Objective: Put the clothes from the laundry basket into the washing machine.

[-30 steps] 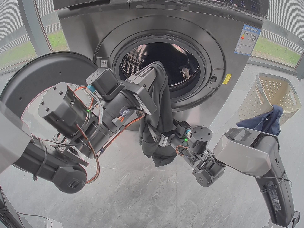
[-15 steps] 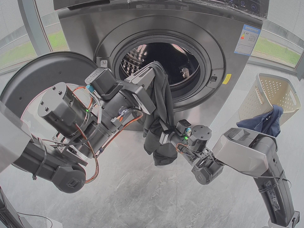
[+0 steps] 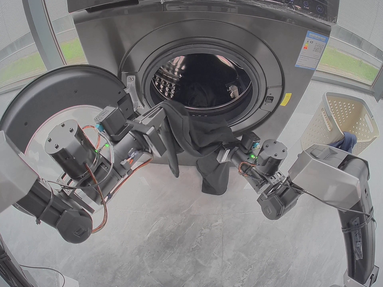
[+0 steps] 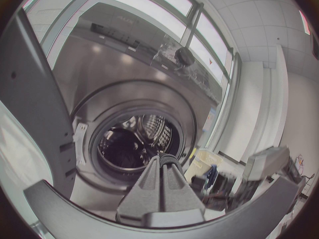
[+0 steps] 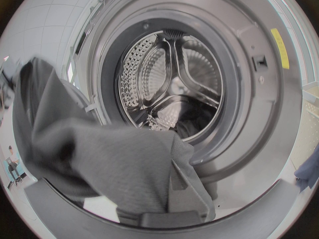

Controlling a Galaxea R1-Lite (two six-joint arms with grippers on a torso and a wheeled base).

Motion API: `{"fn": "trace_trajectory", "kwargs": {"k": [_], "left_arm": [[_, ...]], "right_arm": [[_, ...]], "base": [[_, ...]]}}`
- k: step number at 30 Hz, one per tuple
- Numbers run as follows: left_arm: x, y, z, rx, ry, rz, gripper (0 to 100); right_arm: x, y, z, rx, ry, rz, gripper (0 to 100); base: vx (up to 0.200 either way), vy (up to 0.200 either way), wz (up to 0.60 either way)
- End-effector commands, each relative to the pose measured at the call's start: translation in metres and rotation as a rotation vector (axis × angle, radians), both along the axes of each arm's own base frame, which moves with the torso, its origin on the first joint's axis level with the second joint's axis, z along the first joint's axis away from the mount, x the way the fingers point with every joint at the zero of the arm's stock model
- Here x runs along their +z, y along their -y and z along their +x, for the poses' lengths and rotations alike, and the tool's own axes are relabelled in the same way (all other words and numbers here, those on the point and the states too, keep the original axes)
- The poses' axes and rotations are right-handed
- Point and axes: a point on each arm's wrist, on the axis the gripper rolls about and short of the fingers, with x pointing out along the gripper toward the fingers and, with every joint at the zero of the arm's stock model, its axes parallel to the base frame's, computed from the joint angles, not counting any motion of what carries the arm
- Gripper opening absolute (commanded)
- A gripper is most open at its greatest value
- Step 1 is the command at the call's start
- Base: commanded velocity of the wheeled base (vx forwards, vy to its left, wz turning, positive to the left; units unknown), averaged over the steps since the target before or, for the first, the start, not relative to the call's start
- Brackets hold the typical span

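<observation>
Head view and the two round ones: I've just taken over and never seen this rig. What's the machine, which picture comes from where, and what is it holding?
It is a robot with two arms, each ending in a two-fingered gripper. The big picture looks down from its head. Each round one comes from a camera on a wrist, looking along that gripper. The left gripper and the right gripper are both shut on one dark garment, stretched between them just outside the washing machine. Its door stands open on the robot's left. Something dark already lies in the drum. To the robot's right, the laundry basket has a blue garment draped over its rim.
</observation>
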Motion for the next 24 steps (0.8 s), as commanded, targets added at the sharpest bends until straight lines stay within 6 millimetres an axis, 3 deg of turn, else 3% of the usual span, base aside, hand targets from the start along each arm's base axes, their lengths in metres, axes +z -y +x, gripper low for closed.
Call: {"fn": "trace_trajectory", "kwargs": {"k": [1, 12, 24], "left_arm": [[-0.028, -0.012, -0.001, 0.023, -0.097, 0.065, 0], [-0.079, -0.010, 0.009, 0.034, -0.246, 0.159, 0], [-0.100, 0.000, 0.019, 0.014, -0.287, 0.188, 0]], "right_arm": [[0.043, 0.007, -0.012, -0.005, 0.070, 0.041, 0], [0.071, 0.003, -0.031, 0.023, 0.109, 0.068, 0], [0.082, 0.000, -0.043, 0.043, 0.120, 0.077, 0]], "base": [[0.000, 0.000, 0.00], [0.000, 0.000, 0.00], [0.000, 0.000, 0.00]]}}
